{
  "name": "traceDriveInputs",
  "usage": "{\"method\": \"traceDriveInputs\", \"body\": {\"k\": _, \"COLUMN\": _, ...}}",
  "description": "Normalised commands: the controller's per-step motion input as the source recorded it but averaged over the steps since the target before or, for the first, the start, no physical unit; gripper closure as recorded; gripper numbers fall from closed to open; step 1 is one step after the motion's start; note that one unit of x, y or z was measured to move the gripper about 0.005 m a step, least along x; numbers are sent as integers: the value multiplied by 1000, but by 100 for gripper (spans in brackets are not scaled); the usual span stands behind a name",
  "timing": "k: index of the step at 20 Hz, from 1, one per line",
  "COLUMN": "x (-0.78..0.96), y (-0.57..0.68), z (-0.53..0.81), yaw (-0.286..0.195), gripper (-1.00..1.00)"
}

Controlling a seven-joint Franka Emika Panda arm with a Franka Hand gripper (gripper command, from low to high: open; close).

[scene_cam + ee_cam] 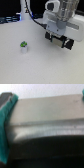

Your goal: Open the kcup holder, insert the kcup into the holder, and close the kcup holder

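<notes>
The kcup (pixel 23 46), a tiny white pod with a green top, stands upright on the white table at the exterior view's left. The black kcup holder (pixel 61 41) sits at the exterior view's right, mostly covered by the arm; a pale handle (pixel 68 44) shows on its front. My gripper (pixel 56 36) hangs right over the holder, far from the kcup. The wrist view is blurred and mostly filled by a pale grey surface (pixel 50 124), black below it, with one teal finger pad (pixel 7 119) at its edge. A sliver of the other finger shows at the top right corner, so the jaws stand apart.
The white table (pixel 30 65) spreads around the kcup. A tall white post (pixel 20 15) and dark clutter (pixel 7 20) stand at the back on the exterior view's left. A black cable (pixel 32 15) runs to the arm.
</notes>
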Motion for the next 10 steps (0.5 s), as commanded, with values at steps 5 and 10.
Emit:
{"method": "traceDriveInputs", "body": {"k": 5, "x": 172, "y": -115, "z": 293, "yaw": -92, "gripper": -100}}
{"method": "traceDriveInputs", "body": {"k": 10, "x": 81, "y": -339, "z": 360, "yaw": -138, "gripper": -100}}
